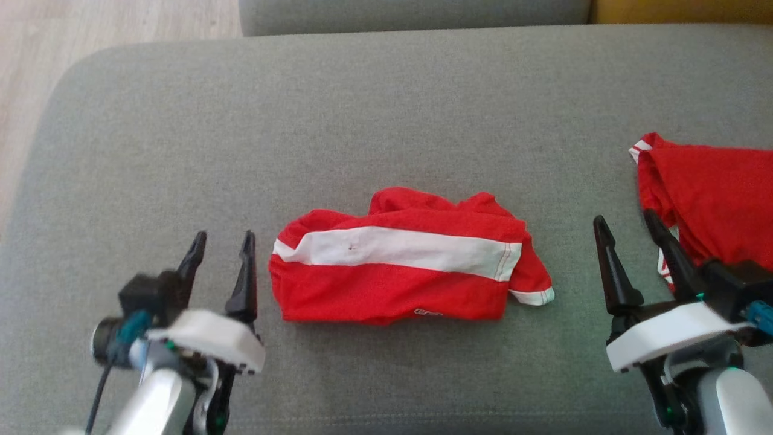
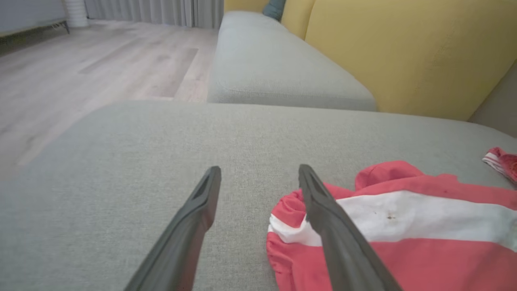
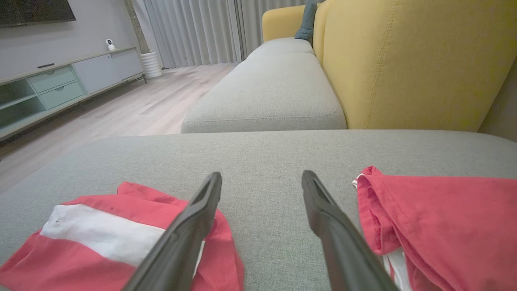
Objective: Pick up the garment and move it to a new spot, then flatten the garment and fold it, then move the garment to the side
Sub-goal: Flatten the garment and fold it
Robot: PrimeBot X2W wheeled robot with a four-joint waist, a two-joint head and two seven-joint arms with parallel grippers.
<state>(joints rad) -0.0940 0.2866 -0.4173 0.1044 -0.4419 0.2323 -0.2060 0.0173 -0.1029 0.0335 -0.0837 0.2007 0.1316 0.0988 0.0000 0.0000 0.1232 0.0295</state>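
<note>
On the grey sofa cushion (image 1: 362, 109) the red-and-white garment (image 1: 398, 266) lies loosely folded between the left gripper (image 1: 224, 235) and right gripper (image 1: 624, 219), both spread apart and empty, so moving it aside seems next, needing a pinch on its edges.

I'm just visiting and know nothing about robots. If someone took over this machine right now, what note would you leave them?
Left end effector: open, empty, just left of the striped garment.
Right end effector: open, empty, between the striped garment and a second red garment.
Striped garment: middle of the grey cushion, roughly folded, slightly rumpled.
Done: apparently the fold.
Left: probably moving it to the side.
</note>
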